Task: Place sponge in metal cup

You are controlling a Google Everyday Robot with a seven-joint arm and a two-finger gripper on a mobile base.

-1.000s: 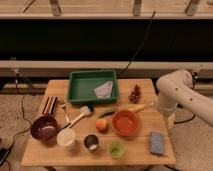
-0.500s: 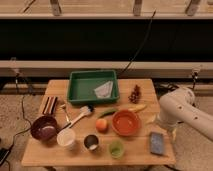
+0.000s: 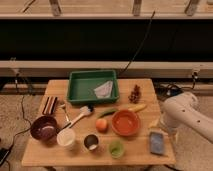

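The gripper (image 3: pixel 162 129) hangs just behind the sponge (image 3: pixel 156 142), open; the sponge lies flat, blue-grey, rectangular.

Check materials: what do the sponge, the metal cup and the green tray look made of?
The sponge: probably soft foam, matte blue-grey, no shine. The metal cup: steel-like, dark grey, glossy, bright reflection inside. The green tray: likely plastic, even colour, moulded walls. The gripper is at far right, close to the sponge's far end.

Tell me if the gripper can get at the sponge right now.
Probably yes: the gripper hangs just behind the sponge, which lies flat and uncovered, with nothing between them.
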